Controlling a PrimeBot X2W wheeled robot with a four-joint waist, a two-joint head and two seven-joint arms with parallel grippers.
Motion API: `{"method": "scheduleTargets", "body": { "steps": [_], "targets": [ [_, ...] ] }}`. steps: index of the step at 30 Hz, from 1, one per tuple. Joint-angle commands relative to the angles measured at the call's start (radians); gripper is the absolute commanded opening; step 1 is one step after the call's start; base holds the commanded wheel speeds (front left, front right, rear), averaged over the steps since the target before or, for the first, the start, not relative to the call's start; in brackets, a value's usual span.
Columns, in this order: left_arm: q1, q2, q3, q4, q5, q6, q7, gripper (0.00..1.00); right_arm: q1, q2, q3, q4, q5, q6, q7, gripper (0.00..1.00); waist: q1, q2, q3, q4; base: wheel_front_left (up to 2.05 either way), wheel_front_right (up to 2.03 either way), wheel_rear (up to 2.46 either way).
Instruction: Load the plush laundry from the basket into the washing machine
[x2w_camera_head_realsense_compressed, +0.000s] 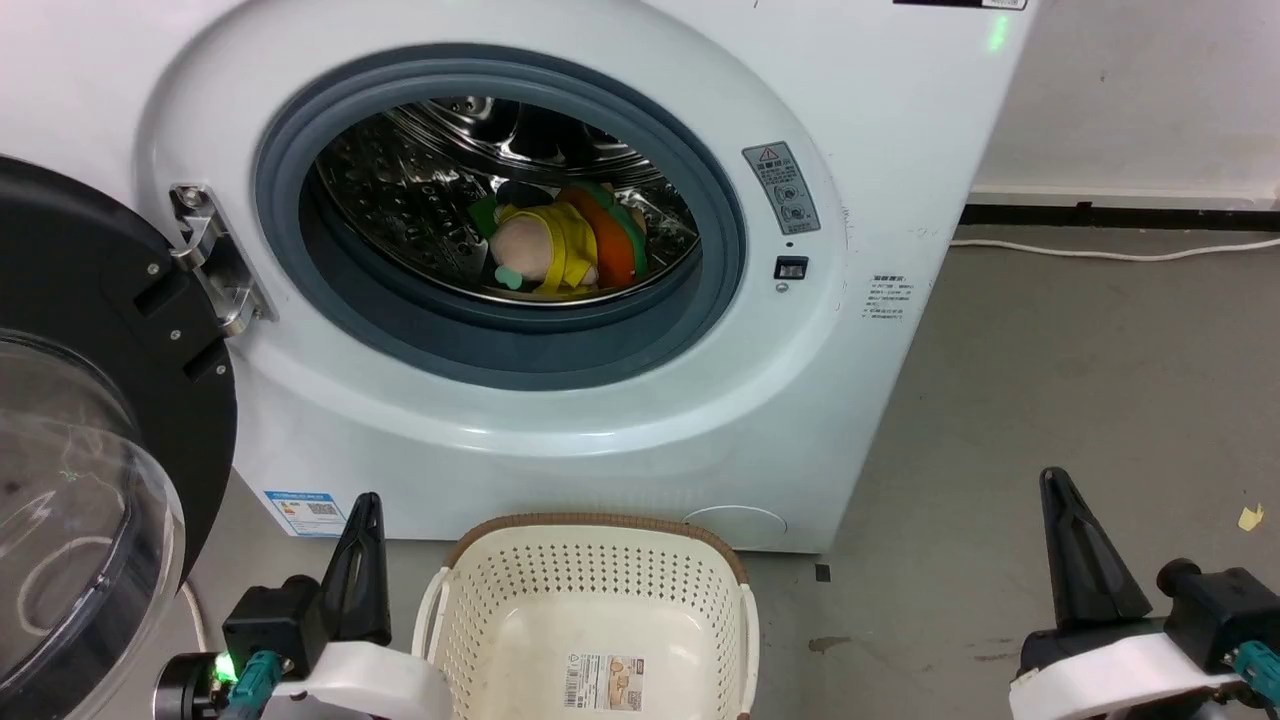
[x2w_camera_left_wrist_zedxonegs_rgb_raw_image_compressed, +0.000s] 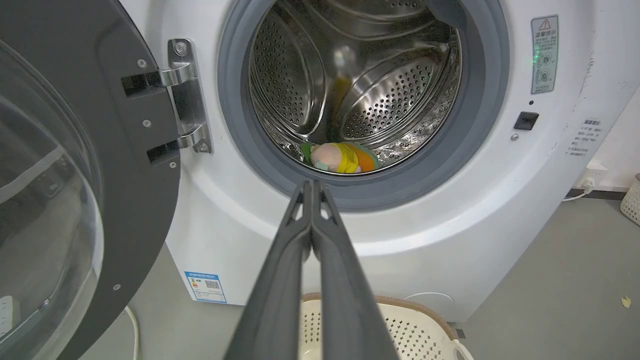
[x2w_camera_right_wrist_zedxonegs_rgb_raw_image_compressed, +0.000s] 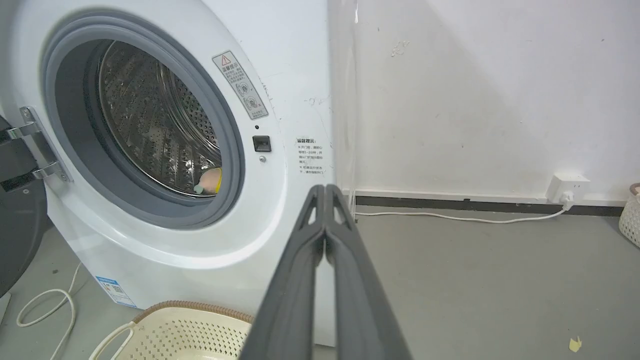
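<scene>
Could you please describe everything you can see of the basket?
The basket is cream perforated plastic, by its look, with a brown woven-look rim and white side handles. It stands upright on the grey floor, close before the washing machine. What shows of its inside holds just a paper label on the bottom.

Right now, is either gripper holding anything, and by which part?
Nothing is held. The left gripper and right gripper are both shut, empty; the plush laundry lies inside the washing machine.
</scene>
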Motion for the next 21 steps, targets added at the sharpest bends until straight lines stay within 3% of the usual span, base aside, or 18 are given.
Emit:
{"method": "scheduleTargets", "body": {
  "steps": [1,21],
  "targets": [
    [0.001,-0.002,0.006,-0.007,0.012,-0.005,0.006,0.00,-0.005,0.000,0.003,0.002,-0.009,0.000,0.005,0.00,0.0000,0.0000,-0.001,0.000,0.00,0.00,0.00],
    [0.002,-0.019,0.023,-0.025,0.057,-0.024,0.055,0.00,-0.009,0.000,0.015,0.003,-0.040,0.000,0.054,0.00,-0.0001,0.0000,-0.013,-0.003,0.00,0.00,0.00]
  ]
}}
